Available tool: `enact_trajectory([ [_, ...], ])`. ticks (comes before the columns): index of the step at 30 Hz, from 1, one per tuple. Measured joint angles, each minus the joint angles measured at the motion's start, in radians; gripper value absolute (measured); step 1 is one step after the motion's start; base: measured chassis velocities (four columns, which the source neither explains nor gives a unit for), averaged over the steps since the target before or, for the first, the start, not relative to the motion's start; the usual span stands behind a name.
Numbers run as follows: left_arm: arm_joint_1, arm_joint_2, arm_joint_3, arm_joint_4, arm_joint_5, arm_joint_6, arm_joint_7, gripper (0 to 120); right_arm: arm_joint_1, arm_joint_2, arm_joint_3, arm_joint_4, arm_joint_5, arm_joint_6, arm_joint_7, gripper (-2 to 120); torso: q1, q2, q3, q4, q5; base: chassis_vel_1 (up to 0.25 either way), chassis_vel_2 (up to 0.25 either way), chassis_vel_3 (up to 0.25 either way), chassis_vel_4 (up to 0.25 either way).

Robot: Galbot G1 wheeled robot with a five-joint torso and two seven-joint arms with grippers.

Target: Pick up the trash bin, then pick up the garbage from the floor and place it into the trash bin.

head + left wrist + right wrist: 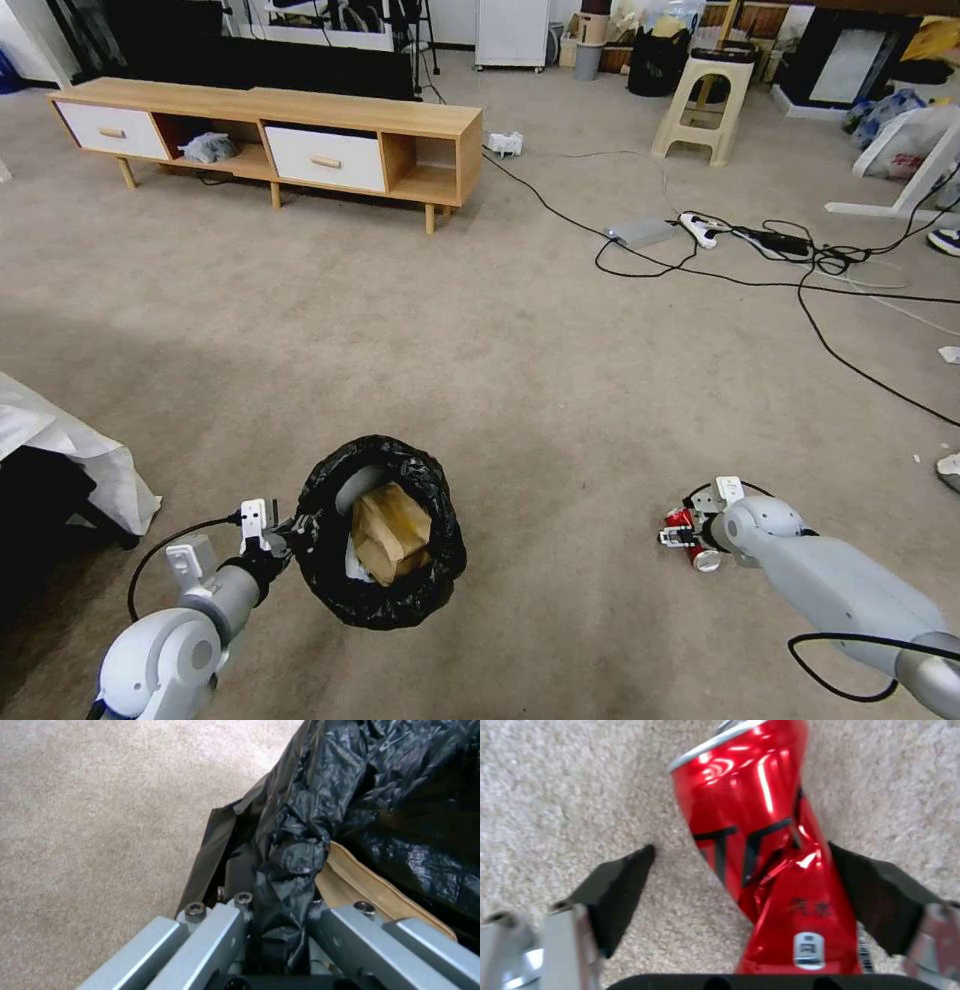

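Beige carpet point(480, 330), open floor; low wooden cabinet point(270, 140) at 11 o'clock, cables point(760, 250) at 1 o'clock, stool point(705, 105) beyond. Bin point(385, 530) low at 6 o'clock, held up by left gripper point(283, 537), jaws clenched on the bag-covered rim at its 9 o'clock side. Brown box point(388, 535) already inside. Right gripper point(740, 885) down on the carpet at 4 o'clock, jaws spread either side of the crushed can point(760, 847); one pad point(875, 896) touches or nearly touches the can, the other stands apart.

Step in hand: picking up the can, grasp not yet made. Next move likely needs the jaws closed square on the dented waist, then a lift clear of the carpet and a carry over the bin mouth.

Hard to tell: the can's far end is cut off in the wrist view; bin's grey wall mostly hidden by the bag; whatever lies under the box is unclear.
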Motion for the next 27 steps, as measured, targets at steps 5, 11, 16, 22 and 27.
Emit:
enact_trajectory([
  [5,0.001,0.005,-0.005,0.002,-0.002,0.000,0.000,1,0.003,0.006,-0.002,0.001,0.000,-0.002,0.001,73,0.000,0.000,0.000,-0.0002,0.0000,0.000,0.000,0.000,0.000],
  [11,0.000,0.005,-0.004,0.002,-0.004,0.000,0.000,1,0.004,0.006,-0.004,0.006,0.002,-0.005,0.004,60,0.000,0.001,0.000,0.0002,0.0005,0.000,0.000,0.000,0.000],
  [16,0.000,0.005,-0.004,0.002,-0.004,0.000,0.000,1,-0.001,0.001,-0.003,0.019,0.005,-0.006,0.010,50,0.000,0.000,0.000,0.0006,0.0012,0.000,0.000,0.000,0.000],
  [22,0.000,0.004,-0.001,-0.003,-0.004,0.000,-0.001,1,-0.013,-0.010,0.002,0.039,0.011,-0.007,0.022,41,0.000,0.000,0.000,0.0011,0.0021,0.000,0.000,0.000,0.000],
  [27,0.004,0.002,-0.001,-0.012,-0.004,0.001,-0.002,1,-0.023,-0.020,0.006,0.056,0.016,-0.007,0.032,41,0.000,0.000,0.001,0.0011,0.0028,0.000,0.000,0.000,0.000],
])
